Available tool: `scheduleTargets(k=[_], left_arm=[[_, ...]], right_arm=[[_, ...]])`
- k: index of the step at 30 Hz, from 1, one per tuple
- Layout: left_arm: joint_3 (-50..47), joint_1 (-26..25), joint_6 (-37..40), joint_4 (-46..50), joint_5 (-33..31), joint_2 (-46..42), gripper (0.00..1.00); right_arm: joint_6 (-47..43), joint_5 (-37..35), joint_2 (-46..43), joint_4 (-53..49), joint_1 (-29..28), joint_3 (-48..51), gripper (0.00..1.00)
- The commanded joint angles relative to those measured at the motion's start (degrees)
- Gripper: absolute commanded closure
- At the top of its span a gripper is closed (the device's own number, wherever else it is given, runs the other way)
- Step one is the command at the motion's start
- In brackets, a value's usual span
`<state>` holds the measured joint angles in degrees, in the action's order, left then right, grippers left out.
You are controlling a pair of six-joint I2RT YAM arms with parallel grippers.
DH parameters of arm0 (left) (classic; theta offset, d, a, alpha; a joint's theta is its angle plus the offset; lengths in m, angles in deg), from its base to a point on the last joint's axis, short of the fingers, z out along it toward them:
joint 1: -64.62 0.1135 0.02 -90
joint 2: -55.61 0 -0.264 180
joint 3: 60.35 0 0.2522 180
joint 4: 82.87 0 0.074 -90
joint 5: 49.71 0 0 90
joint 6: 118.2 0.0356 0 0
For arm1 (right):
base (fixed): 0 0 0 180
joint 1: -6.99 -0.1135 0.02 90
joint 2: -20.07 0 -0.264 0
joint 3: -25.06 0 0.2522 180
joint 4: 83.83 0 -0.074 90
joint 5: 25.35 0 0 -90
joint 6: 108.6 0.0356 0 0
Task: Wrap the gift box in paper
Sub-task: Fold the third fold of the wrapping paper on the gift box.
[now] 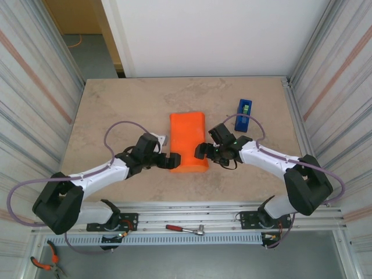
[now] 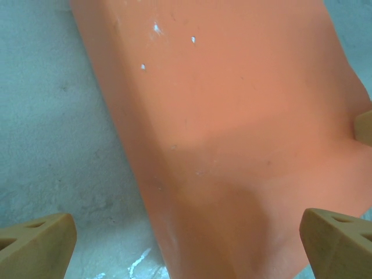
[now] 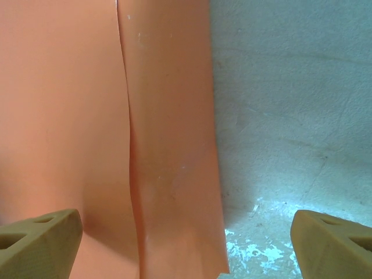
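Note:
The orange paper (image 1: 188, 141) lies folded into a long bundle at the middle of the table. The gift box is hidden under it. One flap overlaps the other along a lengthwise seam (image 3: 125, 116). My left gripper (image 1: 174, 160) sits at the bundle's near left corner. It is open, and its tan fingers (image 2: 36, 244) stand wide apart over the paper (image 2: 232, 116). My right gripper (image 1: 201, 151) is at the near right edge, also open. Its fingers (image 3: 334, 244) straddle the paper's right edge (image 3: 174, 145) and bare table.
A blue tape dispenser (image 1: 243, 113) stands behind the right arm on the beige table (image 1: 116, 110). Corrugated walls close in both sides. A ratchet tool (image 1: 185, 229) lies on the front rail and pliers (image 1: 43, 263) lie at the bottom left.

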<state>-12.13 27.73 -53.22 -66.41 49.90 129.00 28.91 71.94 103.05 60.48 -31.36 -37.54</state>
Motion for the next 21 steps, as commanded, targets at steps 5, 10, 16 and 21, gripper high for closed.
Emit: scheduleTargets(k=[5, 10, 16, 21], left_arm=[[-1.8, -1.81, 1.23, -4.54, -4.85, 2.87, 0.01], [-2.92, -3.26, 1.21, -6.78, -8.61, 4.47, 0.01], [-3.53, -4.73, 1.2, -8.97, -14.28, 5.54, 0.01], [-3.04, -6.1, 1.2, -10.2, -19.23, 7.93, 0.01]], right_arm=[[0.48, -2.04, 3.63, 0.74, -0.94, 0.49, 0.1], [1.0, -1.93, 3.85, 2.02, -1.29, 1.54, 0.1], [0.93, -2.49, 3.05, 2.86, -2.17, 2.09, 0.1], [2.33, -5.18, 3.71, 3.24, -2.48, 1.89, 0.11]])
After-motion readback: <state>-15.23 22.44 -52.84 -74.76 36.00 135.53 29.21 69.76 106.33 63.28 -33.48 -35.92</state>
